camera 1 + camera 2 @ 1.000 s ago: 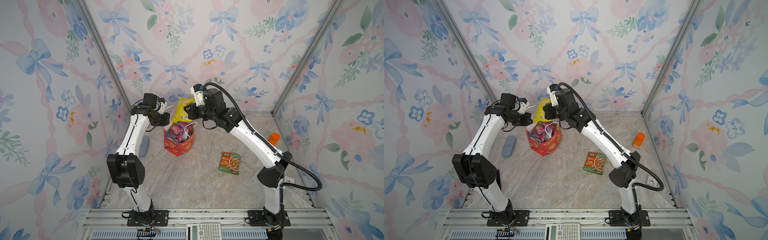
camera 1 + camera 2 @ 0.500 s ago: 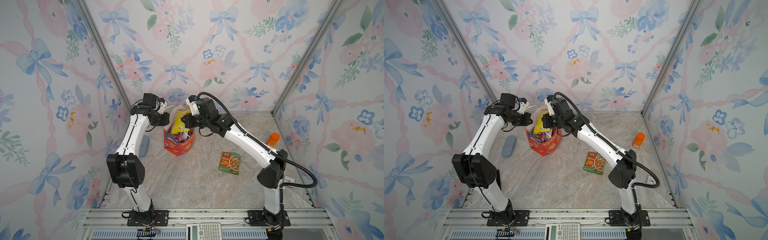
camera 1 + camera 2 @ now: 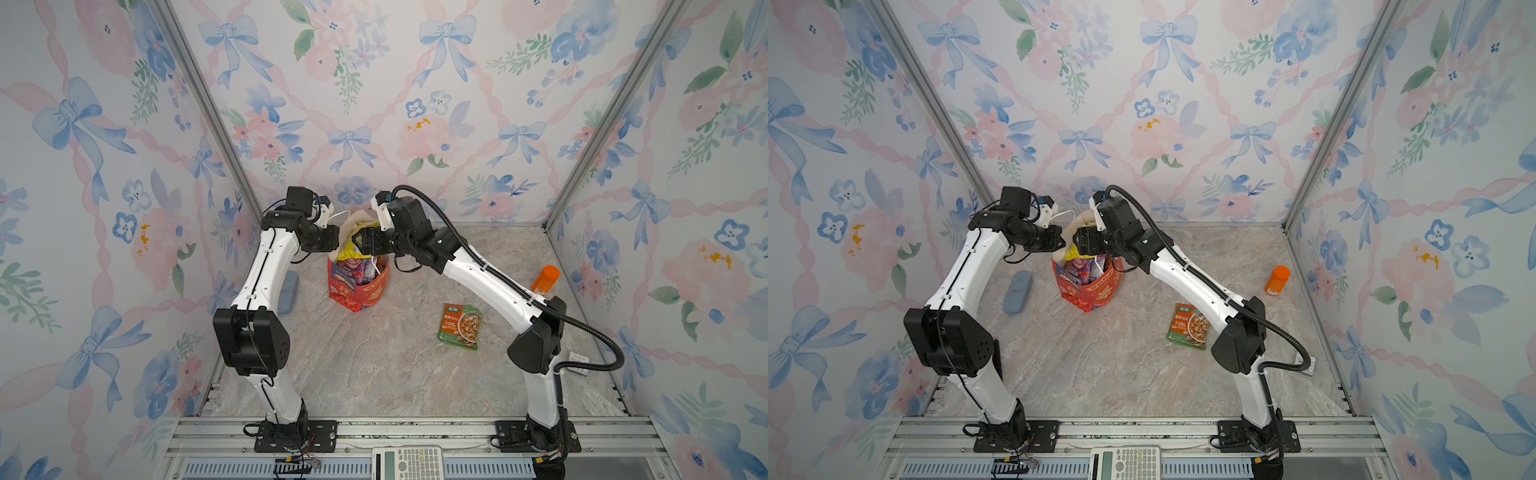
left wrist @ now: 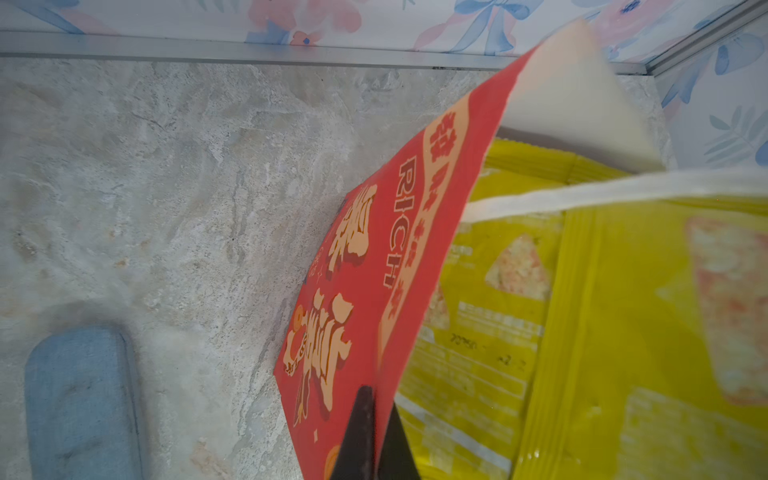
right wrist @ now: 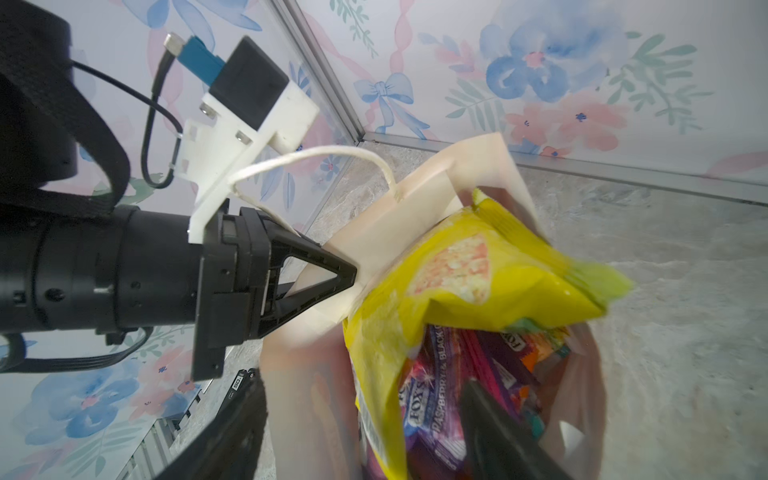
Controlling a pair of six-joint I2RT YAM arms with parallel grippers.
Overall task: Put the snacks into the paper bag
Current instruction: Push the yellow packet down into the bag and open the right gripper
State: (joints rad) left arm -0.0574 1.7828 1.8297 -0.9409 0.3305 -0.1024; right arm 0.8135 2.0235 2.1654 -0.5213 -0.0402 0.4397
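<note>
Right end effector (image 3: 357, 243): down from well above the paper bag (image 3: 360, 293) to the bag's mouth. Its jaws, clamped a second ago, now stand apart. Yellow packet (image 5: 478, 282): lowered with it and now released, lower end inside the bag, top sticking out.

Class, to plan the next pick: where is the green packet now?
In both top views the green packet lies on the table, right of the paper bag, front-left of the orange bottle.
</note>
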